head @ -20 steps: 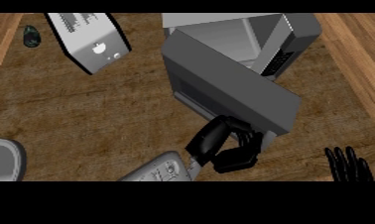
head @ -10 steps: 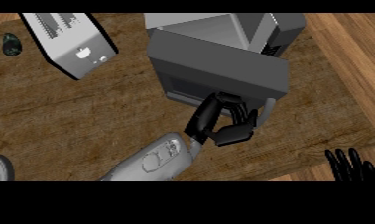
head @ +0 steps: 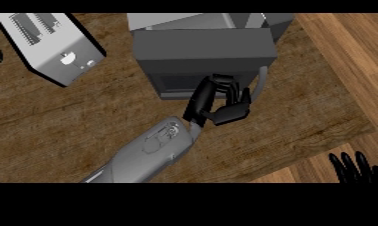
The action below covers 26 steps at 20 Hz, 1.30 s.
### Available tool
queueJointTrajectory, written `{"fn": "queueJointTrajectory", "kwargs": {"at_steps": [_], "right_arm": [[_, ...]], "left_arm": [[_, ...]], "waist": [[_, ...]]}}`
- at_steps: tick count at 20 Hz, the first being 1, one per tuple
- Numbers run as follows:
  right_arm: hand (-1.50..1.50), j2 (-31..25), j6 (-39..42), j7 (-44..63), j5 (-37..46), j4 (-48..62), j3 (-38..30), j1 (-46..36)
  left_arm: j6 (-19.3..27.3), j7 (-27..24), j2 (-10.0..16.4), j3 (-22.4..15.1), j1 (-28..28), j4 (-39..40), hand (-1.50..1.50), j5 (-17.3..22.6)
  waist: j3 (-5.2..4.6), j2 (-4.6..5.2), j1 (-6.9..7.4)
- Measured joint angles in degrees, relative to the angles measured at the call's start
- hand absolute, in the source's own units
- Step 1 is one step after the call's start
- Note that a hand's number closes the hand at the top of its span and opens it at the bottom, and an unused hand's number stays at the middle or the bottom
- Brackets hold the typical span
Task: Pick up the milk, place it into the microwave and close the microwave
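Observation:
The grey microwave (head: 193, 20) stands at the top middle of the head view. Its dark door (head: 203, 57) faces me almost flat against the front, with a pale handle (head: 262, 81) on its right side. My left hand (head: 220, 101) rests against the lower part of the door, fingers lightly bent with their tips on the panel and the thumb held off below. It holds nothing. No milk shows anywhere in view. Only the fingertips of my right hand (head: 347, 163) show, at the lower right corner, straight and pointing up.
A silver toaster (head: 56, 45) lies at an angle at the upper left on the dark wooden counter (head: 81, 120). A lighter wooden strip (head: 341, 65) runs down the right side.
The microwave door has swung from wide open to nearly flat against the front. My left hand followed it up and slightly leftward. The right hand stayed at the lower right.

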Motion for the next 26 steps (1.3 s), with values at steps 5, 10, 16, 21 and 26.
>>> {"fn": "queueJointTrajectory", "kwargs": {"at_steps": [5, 10, 16, 21, 26], "right_arm": [[-1.5, -0.97, 0.69, 0.95, -1.52, -1.85, 0.05, 0.68], [-1.5, -2.12, 1.48, 1.84, -2.94, -3.75, 0.02, 1.06], [-1.5, -3.65, 2.5, 3.03, -4.71, -5.86, 0.02, 1.42], [-1.5, -4.69, 2.8, 3.52, -5.66, -7.81, -0.6, 1.17], [-1.5, -5.47, 3.08, 3.87, -6.76, -9.02, -1.21, 1.4]], "left_arm": [[0.11, -1.78, 0.03, 1.43, -2.49, 3.35, 1.5, 3.09], [-0.21, -3.62, 0.01, 2.63, -4.82, 6.48, 1.5, 5.44], [-0.42, -5.52, -0.25, 3.56, -7.24, 9.66, 1.5, 7.95], [-0.46, -7.16, -0.25, 3.57, -7.97, 11.03, 1.5, 9.88], [-0.2, -8.84, -0.25, 3.26, -8.28, 11.82, 1.5, 11.39]], "waist": [[0.04, 0.36, -1.27], [0.06, 0.72, -2.43], [0.11, 1.0, -3.51], [0.12, 0.91, -4.12], [0.2, 0.86, -4.68]]}}
